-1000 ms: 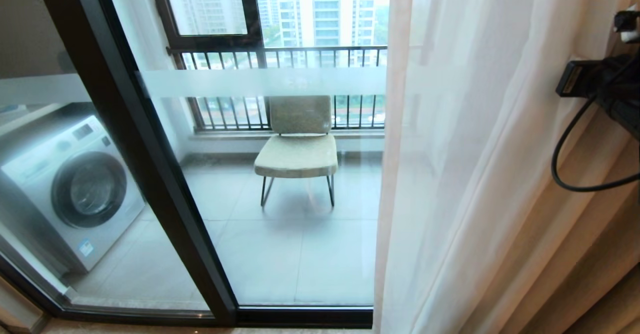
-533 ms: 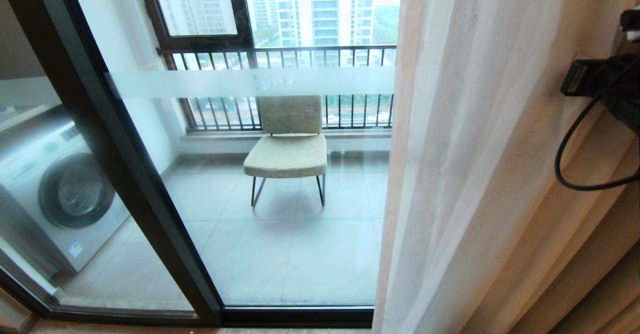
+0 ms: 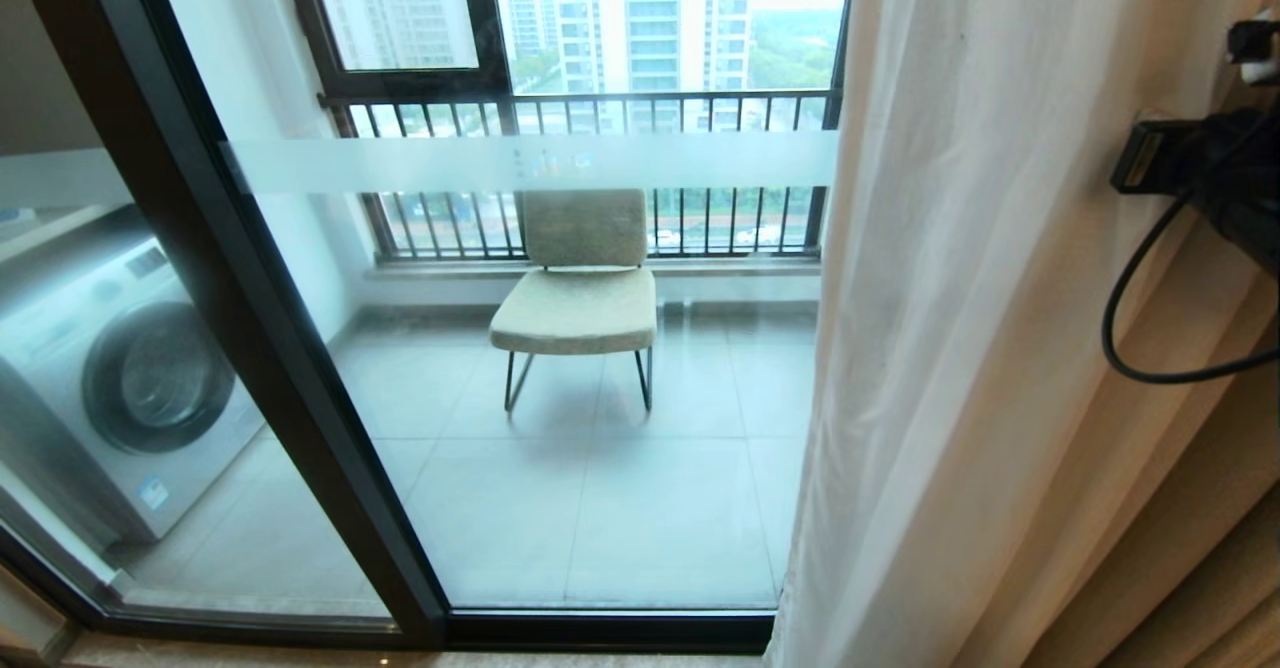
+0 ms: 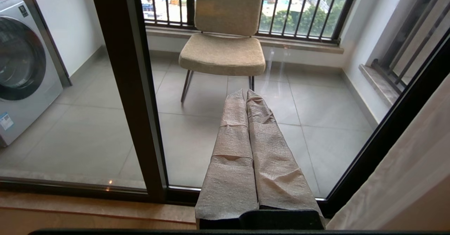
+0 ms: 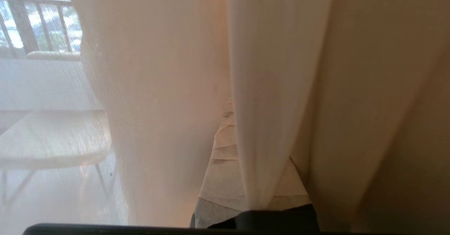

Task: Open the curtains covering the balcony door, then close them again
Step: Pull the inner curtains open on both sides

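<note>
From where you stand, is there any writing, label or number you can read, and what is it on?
No text here can be read.
Frosted strip on the balcony door: small characters, too small to read.
Washing machine: a blue sticker and panel markings, too blurred to read.

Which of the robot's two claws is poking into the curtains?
The right claw. Its wrapped fingers are shut with a fold of the white sheer curtains draped over them. The left claw is shut too, but points at the bare glass balcony door.
</note>
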